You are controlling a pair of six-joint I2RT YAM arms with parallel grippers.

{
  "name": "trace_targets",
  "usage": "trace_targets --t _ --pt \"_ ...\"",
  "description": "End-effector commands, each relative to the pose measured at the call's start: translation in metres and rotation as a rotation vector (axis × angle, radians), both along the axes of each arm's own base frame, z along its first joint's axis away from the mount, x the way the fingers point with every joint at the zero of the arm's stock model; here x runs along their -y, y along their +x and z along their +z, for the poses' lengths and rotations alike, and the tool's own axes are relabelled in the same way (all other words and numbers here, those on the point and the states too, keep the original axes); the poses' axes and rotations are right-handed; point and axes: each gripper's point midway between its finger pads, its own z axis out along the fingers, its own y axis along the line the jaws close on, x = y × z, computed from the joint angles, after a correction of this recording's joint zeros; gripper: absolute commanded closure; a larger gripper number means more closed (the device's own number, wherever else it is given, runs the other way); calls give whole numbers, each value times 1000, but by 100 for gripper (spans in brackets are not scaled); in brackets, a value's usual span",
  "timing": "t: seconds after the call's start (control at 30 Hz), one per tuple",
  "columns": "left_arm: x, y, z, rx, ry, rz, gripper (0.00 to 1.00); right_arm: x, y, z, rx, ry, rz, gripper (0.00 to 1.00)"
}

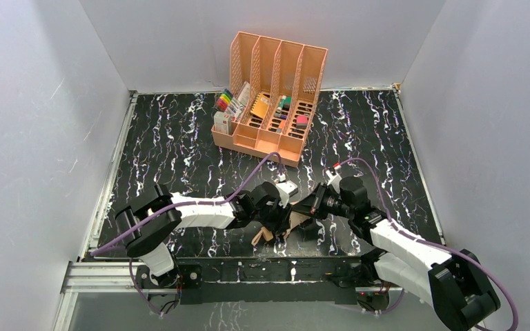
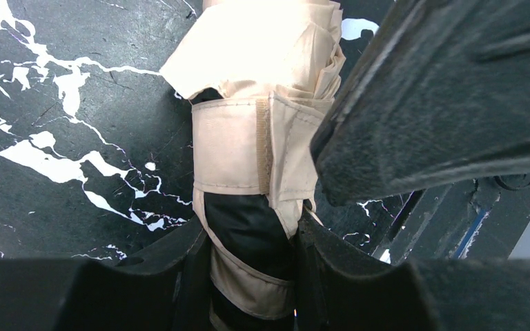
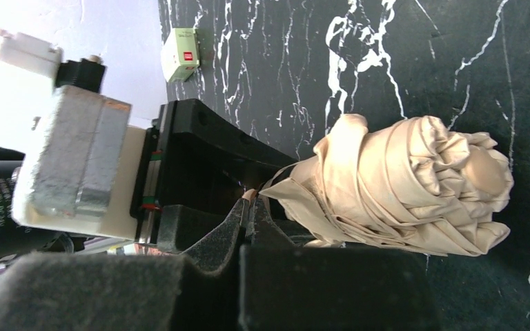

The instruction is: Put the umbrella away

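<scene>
The umbrella [image 1: 270, 233] is folded into a tan bundle with black fabric showing, low on the table between both arms. In the left wrist view the umbrella [image 2: 248, 138] has a tan strap [image 2: 229, 148] wrapped round it, and my left gripper [image 2: 252, 258] is shut on its lower part, one finger pressed against each side. In the right wrist view the crumpled tan umbrella [image 3: 414, 186] lies to the right of my right gripper [image 3: 250, 201]. Its jaws are together and pinch a thin tan edge of the fabric. The handle is hidden.
A peach file organizer [image 1: 272, 96] with pens and small items stands at the back middle of the marbled black table [image 1: 179, 152]. A small pale box [image 3: 183, 55] with a red label sits near the white wall. The table's front rail [image 1: 262, 269] lies just below the grippers.
</scene>
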Motion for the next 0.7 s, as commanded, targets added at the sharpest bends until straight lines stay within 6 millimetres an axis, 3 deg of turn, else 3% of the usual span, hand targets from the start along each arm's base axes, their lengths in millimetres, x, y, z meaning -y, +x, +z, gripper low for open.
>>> trace_targets --t 0.0,0.67 --pt "-28 -20 -34 -93 146 -15 100 -6 8 11 24 21 -3 100" --pt "-32 -21 -37 -99 174 -23 100 -10 14 -32 -53 -90 -23 100"
